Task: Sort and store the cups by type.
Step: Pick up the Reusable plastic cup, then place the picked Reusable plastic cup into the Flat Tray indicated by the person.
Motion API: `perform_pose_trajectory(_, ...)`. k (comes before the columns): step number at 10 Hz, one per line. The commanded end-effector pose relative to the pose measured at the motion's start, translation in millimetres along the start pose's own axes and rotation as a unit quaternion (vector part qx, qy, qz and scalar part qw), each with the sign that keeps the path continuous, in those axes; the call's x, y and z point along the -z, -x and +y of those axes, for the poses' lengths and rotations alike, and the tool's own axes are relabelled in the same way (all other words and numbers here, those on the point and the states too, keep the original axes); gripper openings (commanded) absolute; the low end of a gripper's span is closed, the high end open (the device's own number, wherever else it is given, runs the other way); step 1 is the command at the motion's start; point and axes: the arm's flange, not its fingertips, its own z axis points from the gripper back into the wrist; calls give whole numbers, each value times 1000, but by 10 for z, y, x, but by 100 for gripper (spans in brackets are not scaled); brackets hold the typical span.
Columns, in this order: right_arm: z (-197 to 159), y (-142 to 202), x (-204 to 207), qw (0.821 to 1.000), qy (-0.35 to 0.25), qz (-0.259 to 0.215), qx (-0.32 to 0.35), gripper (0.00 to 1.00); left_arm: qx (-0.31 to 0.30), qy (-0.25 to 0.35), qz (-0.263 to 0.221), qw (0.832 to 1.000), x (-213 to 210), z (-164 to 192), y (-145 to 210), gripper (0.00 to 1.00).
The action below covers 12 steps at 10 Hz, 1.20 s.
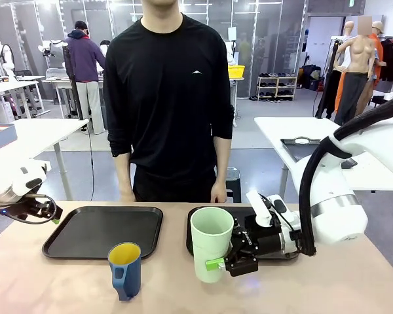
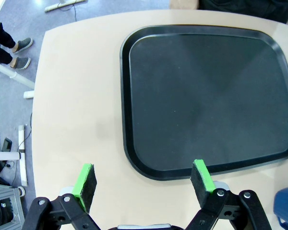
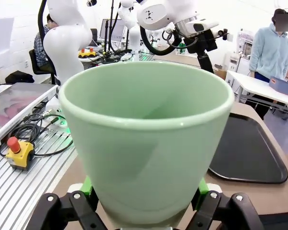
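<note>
Left gripper (image 2: 143,168) hangs wide open over the tan table (image 2: 77,96). The black tray (image 2: 206,91) stretches ahead of the jaws, 1 green pad (image 2: 202,175) over its near rim. A blue cup (image 2: 286,208) edges in just outside that finger.

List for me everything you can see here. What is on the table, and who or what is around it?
tumbler: one, pale mint green, upright, in front of the right tray's near-left corner
mug: one, dark blue with yellow inside, standing on the table in front of the left tray
left tray: one, black, nothing on it
right tray: one, black, beside the left tray
table: one, light wood
person: one, black long-sleeved top, standing at the far side, hands at the table's edge
left gripper: one, black with green pads, open, above the table by the left tray's edge
right gripper: one, black with green pads, closed on the tumbler's lower part
</note>
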Motion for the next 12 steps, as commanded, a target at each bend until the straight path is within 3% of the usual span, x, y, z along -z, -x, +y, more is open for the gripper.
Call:
perform_pose_trajectory(1, -6, 14, -22, 998, 50, 19, 15, 28, 3, -3, -1, 1000, -7, -14, 1, 100)
perform_pose_trajectory(2, 0, 0, 0, 1000, 0, 0, 0, 28, 3, -3, -1, 1000, -7, -14, 1, 100)
perform_pose_trajectory(12, 0, 0, 0, 1000, 0, 0, 0, 28, 3, -3, -1, 1000, -7, -14, 1, 100)
